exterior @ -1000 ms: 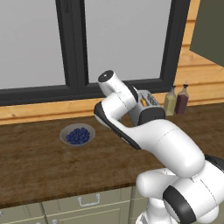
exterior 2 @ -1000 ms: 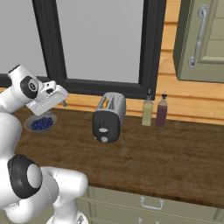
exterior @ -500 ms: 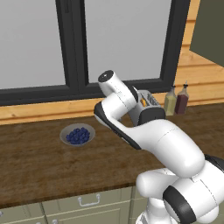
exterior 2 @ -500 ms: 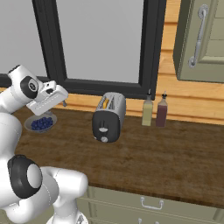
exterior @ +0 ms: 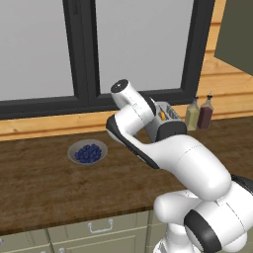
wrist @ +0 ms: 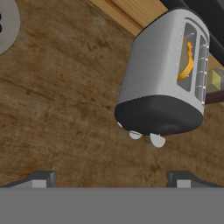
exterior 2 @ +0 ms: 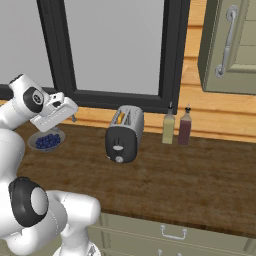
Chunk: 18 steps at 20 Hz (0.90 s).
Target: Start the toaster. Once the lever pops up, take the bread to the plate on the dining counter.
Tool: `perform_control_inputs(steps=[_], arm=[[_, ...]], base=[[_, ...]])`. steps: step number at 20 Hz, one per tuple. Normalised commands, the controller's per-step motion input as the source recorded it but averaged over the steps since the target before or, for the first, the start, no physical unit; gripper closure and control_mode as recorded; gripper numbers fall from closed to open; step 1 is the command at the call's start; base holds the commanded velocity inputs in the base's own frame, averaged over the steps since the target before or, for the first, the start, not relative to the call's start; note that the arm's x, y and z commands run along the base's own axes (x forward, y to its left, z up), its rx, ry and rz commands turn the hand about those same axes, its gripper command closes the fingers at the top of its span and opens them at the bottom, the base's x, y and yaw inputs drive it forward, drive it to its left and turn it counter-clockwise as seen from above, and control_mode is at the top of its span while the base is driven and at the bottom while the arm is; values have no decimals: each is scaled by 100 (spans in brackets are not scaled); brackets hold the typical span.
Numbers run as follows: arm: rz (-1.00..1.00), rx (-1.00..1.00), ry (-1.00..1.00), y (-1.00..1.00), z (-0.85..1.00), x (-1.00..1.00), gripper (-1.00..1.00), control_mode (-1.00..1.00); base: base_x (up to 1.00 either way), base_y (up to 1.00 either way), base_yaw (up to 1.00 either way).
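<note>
The toaster (exterior 2: 124,133) is sitting toward the back edge of the wooden worktop (exterior 2: 200,185), just under the window sill. It is showing a rounded silver-grey body, two slots on top and a dark end panel carrying small pale knobs. The bread (wrist: 187,61), yellow-orange, is standing inside one slot. The gripper (wrist: 111,178) is hanging above the worktop short of the toaster's dark end, its jaws standing wide apart and gripping nothing.

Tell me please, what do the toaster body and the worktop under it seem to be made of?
The toaster body looks like brushed silver-grey metal, smooth with a soft sheen; its dark end panel could be plastic. The worktop looks like dark-stained wood, showing streaky grain.
</note>
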Motion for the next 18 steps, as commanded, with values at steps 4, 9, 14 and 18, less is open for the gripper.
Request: perform_control_inputs(steps=[4, 9, 14, 18], arm=[[0, 0, 0, 0, 0, 0, -100, -100], [0, 0, 0, 0, 0, 0, -100, -100], [0, 0, 0, 0, 0, 0, -100, -100], [0, 0, 0, 0, 0, 0, -100, -100]], base=[[0, 0, 0], [0, 0, 0], [0, 0, 0], [0, 0, 0]])
